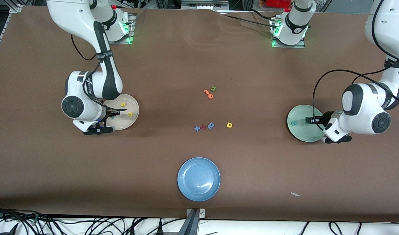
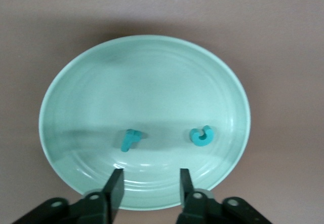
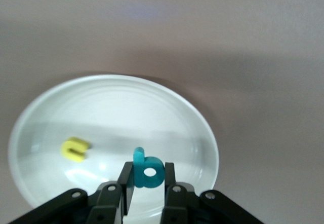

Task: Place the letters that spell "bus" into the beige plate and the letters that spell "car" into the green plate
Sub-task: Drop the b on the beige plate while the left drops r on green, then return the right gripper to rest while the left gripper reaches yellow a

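Observation:
My right gripper [image 3: 148,177] [image 1: 117,113] hangs just over the beige plate [image 3: 116,107] [image 1: 134,106], shut on the teal b [image 3: 148,171]. In that plate lie the yellow u [image 3: 75,149] [image 1: 130,114] and the yellow s [image 1: 122,104]. My left gripper [image 2: 150,184] [image 1: 310,120] is open over the green plate [image 2: 142,82] [image 1: 300,112], nothing between its fingers [image 2: 115,187]. The teal r [image 2: 131,139] and teal c [image 2: 201,135] [image 1: 293,123] lie in the green plate. The yellow a [image 1: 229,125] rests on the table mid-way between the plates.
A green u [image 1: 213,88] and orange letters [image 1: 208,94] sit mid-table. Beside the yellow a lie a blue round letter [image 1: 211,125], a red letter [image 1: 203,127] and a blue x [image 1: 197,128]. The blue plate [image 1: 198,179] stands nearest the front camera.

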Available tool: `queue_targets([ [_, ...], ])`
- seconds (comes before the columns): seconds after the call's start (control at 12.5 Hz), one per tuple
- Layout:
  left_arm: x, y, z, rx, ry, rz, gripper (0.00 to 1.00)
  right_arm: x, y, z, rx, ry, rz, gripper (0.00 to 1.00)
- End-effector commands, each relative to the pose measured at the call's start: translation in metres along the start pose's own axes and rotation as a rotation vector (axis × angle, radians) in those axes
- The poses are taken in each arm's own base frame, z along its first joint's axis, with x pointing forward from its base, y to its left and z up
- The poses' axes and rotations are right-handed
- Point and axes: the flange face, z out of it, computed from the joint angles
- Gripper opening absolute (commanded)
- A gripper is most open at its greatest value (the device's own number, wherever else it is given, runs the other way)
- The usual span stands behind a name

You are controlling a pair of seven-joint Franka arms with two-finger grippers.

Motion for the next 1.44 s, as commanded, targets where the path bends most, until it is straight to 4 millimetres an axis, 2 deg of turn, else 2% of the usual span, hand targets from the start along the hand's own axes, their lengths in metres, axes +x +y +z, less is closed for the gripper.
queue_targets([
  [0.0, -0.002, 0.036, -0.016, 0.011, 0.027, -0.017, 1.0, -0.005, -0.002, 0.02, 0.008, 0.001, 0.003, 0.52],
  [0.08, -0.002, 0.059, -0.023, 0.002, 0.044, -0.05, 1.0, -0.004, -0.002, 0.025, 0.046, -0.006, 0.034, 0.92],
  [0.16, -0.003, 0.077, -0.027, -0.005, 0.052, -0.127, 1.0, -0.004, -0.006, 0.021, 0.063, -0.007, 0.044, 1.0],
  [0.32, -0.003, 0.13, -0.032, -0.022, 0.104, -0.21, 1.0, 0.003, -0.019, -0.001, 0.078, -0.009, 0.026, 1.0],
  [0.48, -0.009, 0.192, -0.025, -0.043, 0.177, -0.261, 1.0, 0.014, -0.032, -0.041, 0.096, -0.027, 0.025, 1.0],
  [0.64, -0.016, 0.253, -0.009, -0.091, 0.255, -0.29, 1.0, 0.023, -0.044, -0.084, 0.101, -0.018, 0.063, 1.0],
  [0.72, -0.017, 0.276, 0.002, -0.114, 0.284, -0.285, 1.0, 0.027, -0.041, -0.105, 0.105, 0.0, 0.076, 1.0],
  [0.88, -0.024, 0.309, 0.019, -0.137, 0.311, -0.259, 0.99, 0.028, -0.027, -0.162, 0.113, 0.014, 0.084, 1.0],
  [0.96, -0.025, 0.322, 0.028, -0.146, 0.316, -0.242, 0.99, 0.026, -0.013, -0.19, 0.115, 0.022, 0.091, 1.0],
  [1.04, -0.024, 0.336, 0.033, -0.153, 0.321, -0.238, 0.97, 0.019, -0.008, -0.219, 0.116, 0.017, 0.088, 1.0],
  [1.2, -0.026, 0.353, 0.052, -0.141, 0.305, -0.22, 0.92, 0.002, 0.006, -0.272, 0.106, 0.008, 0.095, 1.0],
  [1.28, -0.029, 0.359, 0.057, -0.125, 0.31, -0.206, 0.92, -0.002, 0.014, -0.294, 0.109, 0.038, 0.103, 1.0],
  [1.36, -0.032, 0.363, 0.062, -0.095, 0.324, -0.189, 0.9, 0.0, 0.02, -0.307, 0.106, 0.077, 0.108, 1.0],
])
